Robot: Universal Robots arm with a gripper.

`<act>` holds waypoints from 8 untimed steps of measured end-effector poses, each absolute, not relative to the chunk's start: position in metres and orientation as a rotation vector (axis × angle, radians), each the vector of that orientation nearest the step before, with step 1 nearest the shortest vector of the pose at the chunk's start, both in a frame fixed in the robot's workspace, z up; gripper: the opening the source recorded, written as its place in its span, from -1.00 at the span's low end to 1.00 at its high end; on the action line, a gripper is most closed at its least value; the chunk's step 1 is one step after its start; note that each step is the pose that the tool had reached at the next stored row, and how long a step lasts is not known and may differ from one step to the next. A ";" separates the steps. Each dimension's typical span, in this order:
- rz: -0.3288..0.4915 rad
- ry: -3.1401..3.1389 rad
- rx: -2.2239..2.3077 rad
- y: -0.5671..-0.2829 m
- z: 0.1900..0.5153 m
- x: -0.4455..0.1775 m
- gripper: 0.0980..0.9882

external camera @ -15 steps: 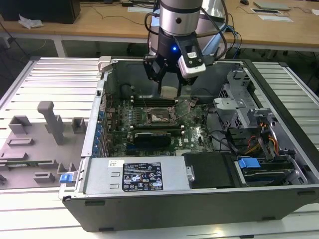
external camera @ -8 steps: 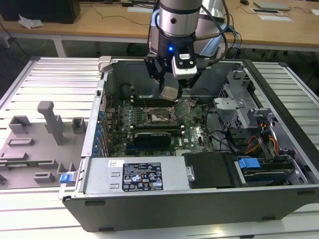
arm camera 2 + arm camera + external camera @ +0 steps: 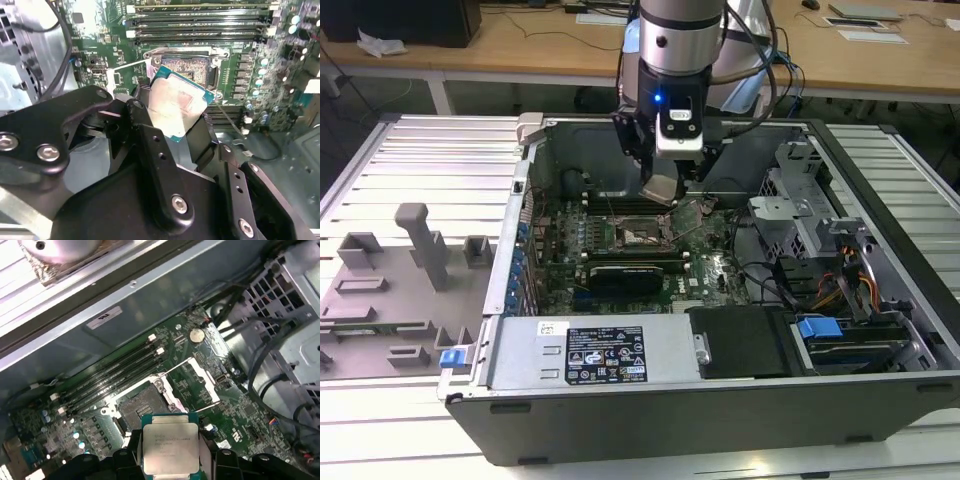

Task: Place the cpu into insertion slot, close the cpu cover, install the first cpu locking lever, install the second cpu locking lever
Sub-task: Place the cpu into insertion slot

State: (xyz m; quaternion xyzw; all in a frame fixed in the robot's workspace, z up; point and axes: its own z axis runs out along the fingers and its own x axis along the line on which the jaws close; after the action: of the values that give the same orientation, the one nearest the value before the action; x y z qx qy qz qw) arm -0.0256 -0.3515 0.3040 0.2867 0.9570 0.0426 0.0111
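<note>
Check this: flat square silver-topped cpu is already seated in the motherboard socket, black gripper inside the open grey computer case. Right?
No. The flat square silver-topped cpu is not seated: the black gripper holds it above the bare motherboard socket, per the first wrist view. It is inside the open grey computer case.

The tool (image 3: 669, 181) holds the cpu (image 3: 659, 190) tilted above the open insertion slot (image 3: 642, 233) inside the computer case (image 3: 650, 425).
</note>
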 end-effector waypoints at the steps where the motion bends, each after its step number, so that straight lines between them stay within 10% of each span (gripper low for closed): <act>1: 0.133 2.979 0.912 -0.351 0.304 -0.026 0.00; 8: 0.128 2.886 1.156 -0.351 0.302 -0.026 0.00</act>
State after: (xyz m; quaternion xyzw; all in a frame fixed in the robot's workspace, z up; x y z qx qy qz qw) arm -0.0256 -0.3515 0.3024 0.3713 0.9275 0.0411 0.0150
